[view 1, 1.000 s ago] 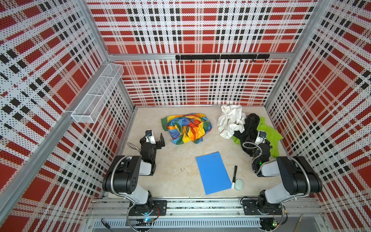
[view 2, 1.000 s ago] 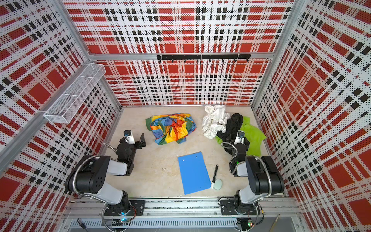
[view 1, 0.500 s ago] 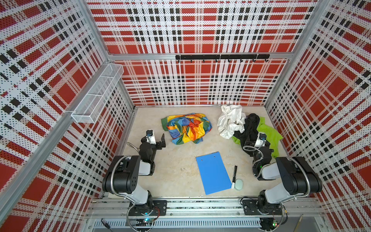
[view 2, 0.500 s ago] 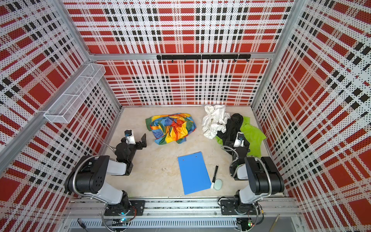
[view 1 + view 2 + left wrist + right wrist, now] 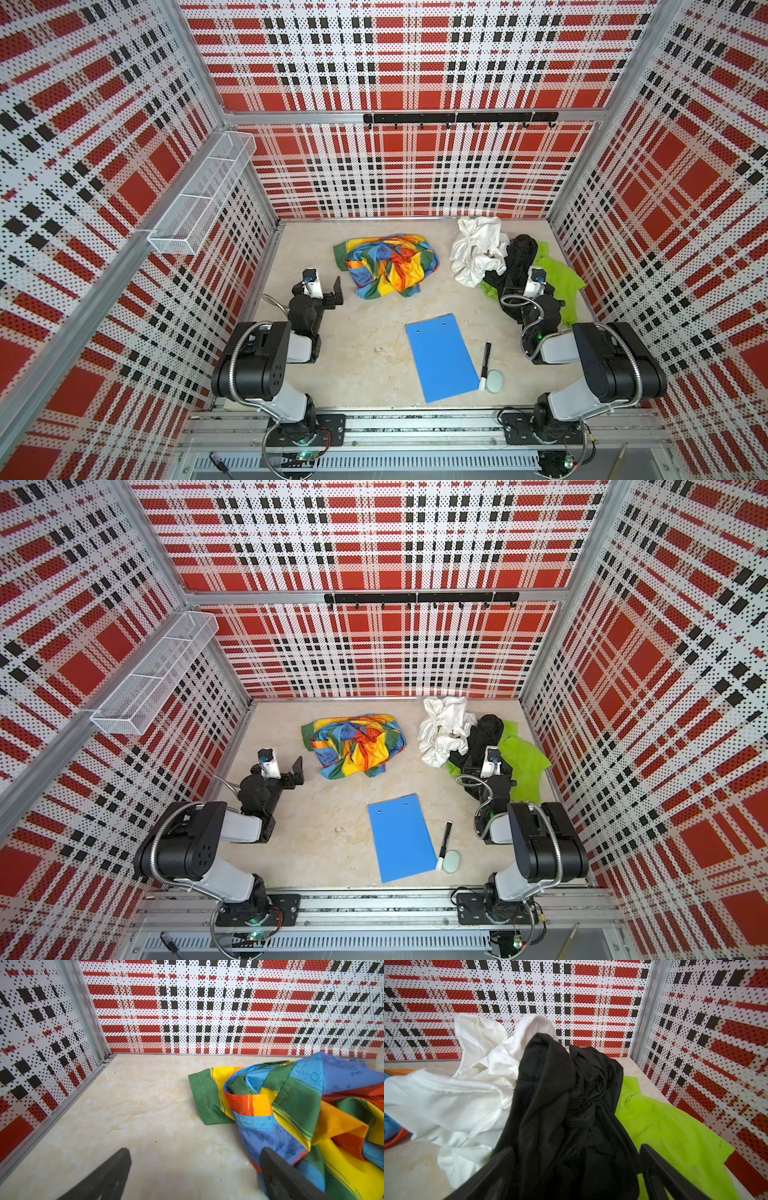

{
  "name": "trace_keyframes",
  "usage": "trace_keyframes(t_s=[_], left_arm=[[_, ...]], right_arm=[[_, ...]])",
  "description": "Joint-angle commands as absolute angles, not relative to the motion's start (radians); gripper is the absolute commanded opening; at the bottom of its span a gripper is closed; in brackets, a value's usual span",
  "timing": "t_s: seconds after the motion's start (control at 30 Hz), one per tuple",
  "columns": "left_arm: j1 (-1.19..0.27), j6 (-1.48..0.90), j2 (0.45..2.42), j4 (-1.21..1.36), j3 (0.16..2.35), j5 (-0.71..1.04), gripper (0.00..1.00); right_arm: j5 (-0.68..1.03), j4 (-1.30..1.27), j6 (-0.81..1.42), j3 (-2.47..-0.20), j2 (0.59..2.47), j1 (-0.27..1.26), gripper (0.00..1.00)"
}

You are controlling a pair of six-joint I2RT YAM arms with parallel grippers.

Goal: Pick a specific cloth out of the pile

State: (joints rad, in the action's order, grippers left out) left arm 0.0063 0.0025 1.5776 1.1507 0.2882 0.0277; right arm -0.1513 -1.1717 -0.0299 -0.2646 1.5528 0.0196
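The rainbow cloth (image 5: 388,266) (image 5: 357,746) lies crumpled by itself at the middle back of the table, apart from the pile (image 5: 498,257). The pile holds a white cloth (image 5: 456,1101), a black cloth (image 5: 560,1115) and a lime-green cloth (image 5: 675,1136) at the back right. My left gripper (image 5: 326,291) (image 5: 195,1151) is open, well above bare table, to the left of the rainbow cloth. My right gripper (image 5: 519,286) (image 5: 576,1148) is open, its fingers held above the black cloth.
A blue clipboard (image 5: 442,357) lies front centre, with a black marker (image 5: 485,365) and a pale round eraser (image 5: 494,381) right of it. Plaid walls close in three sides. A wire basket (image 5: 203,195) hangs on the left wall, a hook rail (image 5: 457,118) at the back.
Both arms have shifted only a little; the left gripper has edged toward the rainbow cloth. Both grippers stay open and the cloths have not moved.
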Motion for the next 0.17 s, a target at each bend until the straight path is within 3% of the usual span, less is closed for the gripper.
trace_keyframes(t_s=[0.0, 0.13], left_arm=[[0.013, 0.008, 1.574, 1.158, 0.301, 0.040, 0.99], [0.012, 0.008, 1.572, 1.158, 0.301, 0.041, 0.99]], right_arm=[[-0.126, -1.177, -0.027, -0.284, 1.560, 0.010, 1.00], [-0.117, -1.191, -0.026, -0.275, 1.555, 0.005, 1.00]])
